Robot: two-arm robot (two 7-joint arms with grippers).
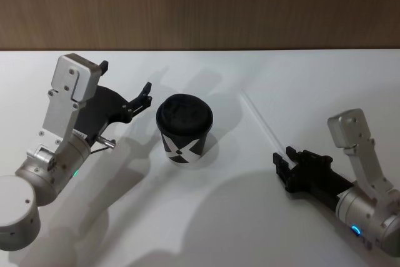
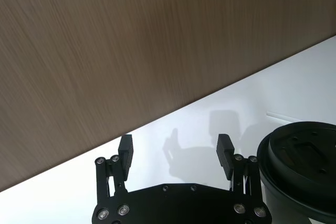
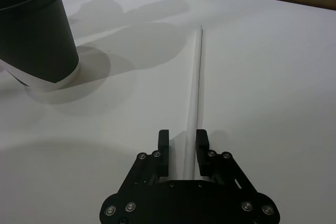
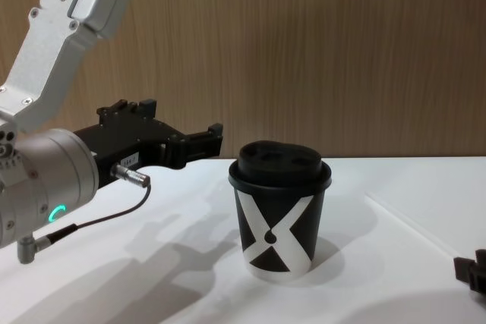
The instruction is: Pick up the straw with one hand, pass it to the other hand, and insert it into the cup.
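Right gripper (image 1: 282,166) sits low over the desk (image 1: 325,85) at the straw's near end. It is the nearer arm by far.

Straw (image 1: 262,120) lies flat on the desk to the right of the cup (image 1: 184,132) and apart from it. Its long axis runs from the right jaws toward the back wall, with the far end leaning toward the cup's side.

In the right wrist view the straw (image 3: 197,77) runs straight out between the two jaws, in line with the gripper (image 3: 182,148) rather than across it. The jaws are apart with a narrow gap and a sliver of desk shows beside the tube, so they straddle it unclamped.

My read:
- Closing here pinches across the tube near one end.
- That leaves a long free length, likely to swing or sag for the handover.
- The tube is thin, round and smooth, so it may roll or slip out of flat pads.
- It is white on a matte white desk, so contrast is poor.

Left gripper (image 1: 126,76) hovers just left of the cup with its jaws wide apart and empty. The cup stands between it and the straw.

The cup (image 4: 279,225) is upright, black paper with a white X. It has a domed black plastic lid (image 4: 279,161) with recesses on top. I can't tell which one is the straw opening.
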